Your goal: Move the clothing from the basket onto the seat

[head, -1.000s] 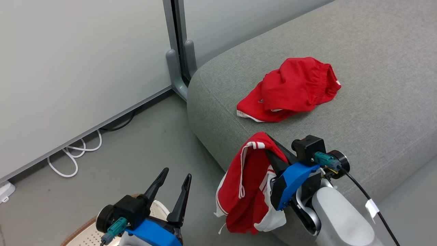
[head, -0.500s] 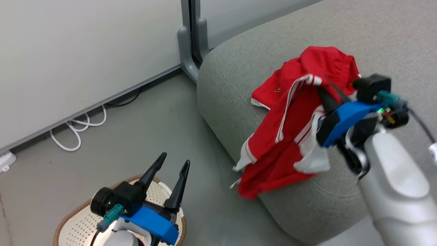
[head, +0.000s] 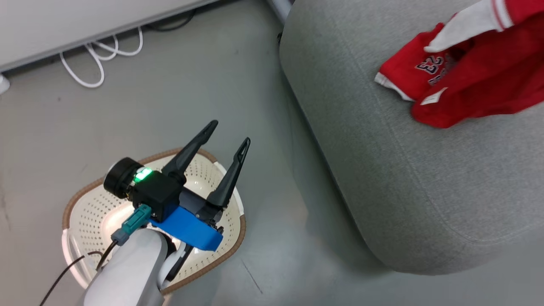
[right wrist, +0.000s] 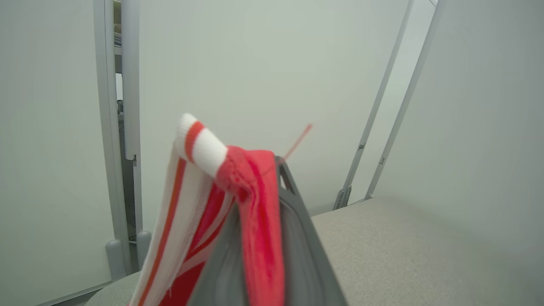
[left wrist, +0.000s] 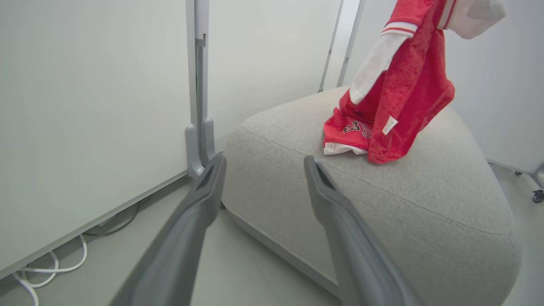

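Observation:
My left gripper (head: 229,131) stands open above the cream basket (head: 70,204), nothing between its fingers (left wrist: 264,159). The basket's perforated floor shows bare around the arm. The grey seat (head: 403,178) fills the right of the head view. A red garment with dark numerals (head: 408,72) lies on it. A second red piece of clothing with white trim (left wrist: 403,93) hangs from above, its lower end touching the seat (left wrist: 382,199) beside the numbered one. In the right wrist view my right gripper (right wrist: 274,170) is shut on this garment's (right wrist: 255,221) striped edge.
White cables (head: 102,55) loop on the grey floor along the wall panel. A grey panel post and foot (left wrist: 197,144) stand by the seat's corner. A caster wheel (left wrist: 537,195) shows at the seat's far side. Open floor lies between basket and seat.
The head camera has tipped down toward the basket. My right gripper has carried the red garment up and over the seat, next to the numbered one. The left gripper stays open.

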